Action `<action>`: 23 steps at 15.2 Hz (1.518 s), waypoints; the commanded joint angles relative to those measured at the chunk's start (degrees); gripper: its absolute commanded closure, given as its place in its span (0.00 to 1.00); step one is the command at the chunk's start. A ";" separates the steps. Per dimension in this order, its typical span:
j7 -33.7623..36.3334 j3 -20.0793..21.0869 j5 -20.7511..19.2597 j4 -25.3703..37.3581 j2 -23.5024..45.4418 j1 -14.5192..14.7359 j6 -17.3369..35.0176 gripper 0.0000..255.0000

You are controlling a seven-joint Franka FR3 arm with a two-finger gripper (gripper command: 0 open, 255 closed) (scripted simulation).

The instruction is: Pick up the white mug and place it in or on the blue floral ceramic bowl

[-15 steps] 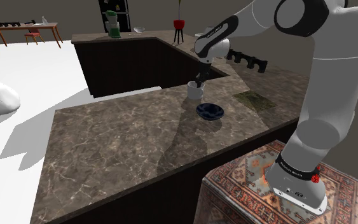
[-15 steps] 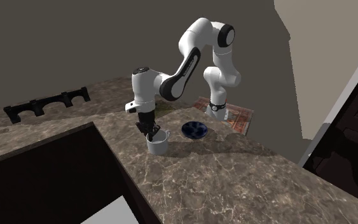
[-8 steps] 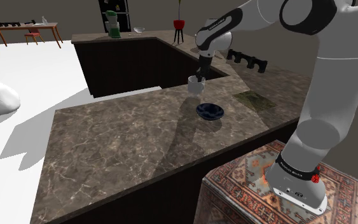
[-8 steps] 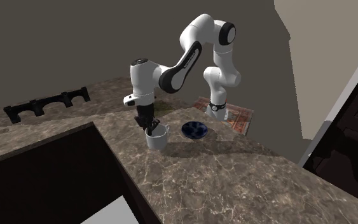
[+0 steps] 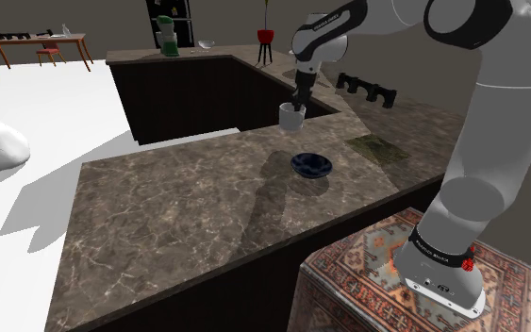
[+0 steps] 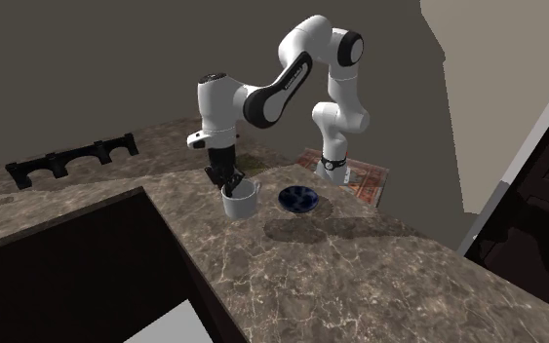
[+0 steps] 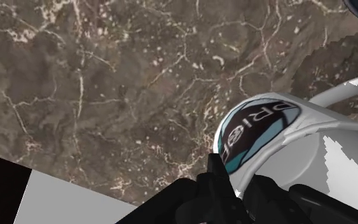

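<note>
The white mug point(image 5: 292, 116) hangs in the air above the brown marble counter point(image 5: 188, 198), with my black gripper point(image 5: 298, 102) shut on its rim. From the second exterior view the mug point(image 6: 240, 199) floats clear of the countertop, gripper point(image 6: 228, 182) reaching into its mouth. Close up, the mug point(image 7: 279, 140) shows a teal and black round logo on its side, one finger inside the wall and one outside. The dark blue bowl point(image 5: 311, 165) sits on the counter below and toward the stand from the mug; in the second exterior view the bowl point(image 6: 300, 199) lies just to the mug's right.
A black rack point(image 5: 367, 90) stands on the far counter past the arm. A dark recess point(image 5: 197, 99) drops away behind the counter's back edge. A patterned rug point(image 5: 386, 264) covers the stand. A green mat patch point(image 5: 378, 148) lies on the counter near the bowl.
The gripper has risen with the mug in it; the mug left the counter and now hangs higher. The bowl has not moved.
</note>
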 commanded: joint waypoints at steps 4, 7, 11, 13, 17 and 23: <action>0.51 -0.14 -0.51 2.53 -1.08 0.00 -3.57 1.00; 1.20 -0.07 -1.15 0.12 -3.62 0.43 -3.58 1.00; 3.84 0.61 -3.29 -10.75 -12.67 1.77 -1.32 1.00; 5.29 1.18 -4.29 -15.71 -17.12 2.19 -0.63 1.00; 8.31 2.73 -5.92 -24.83 -26.05 2.69 -0.13 1.00; 13.44 6.30 -7.00 -38.38 -41.95 3.21 -2.17 1.00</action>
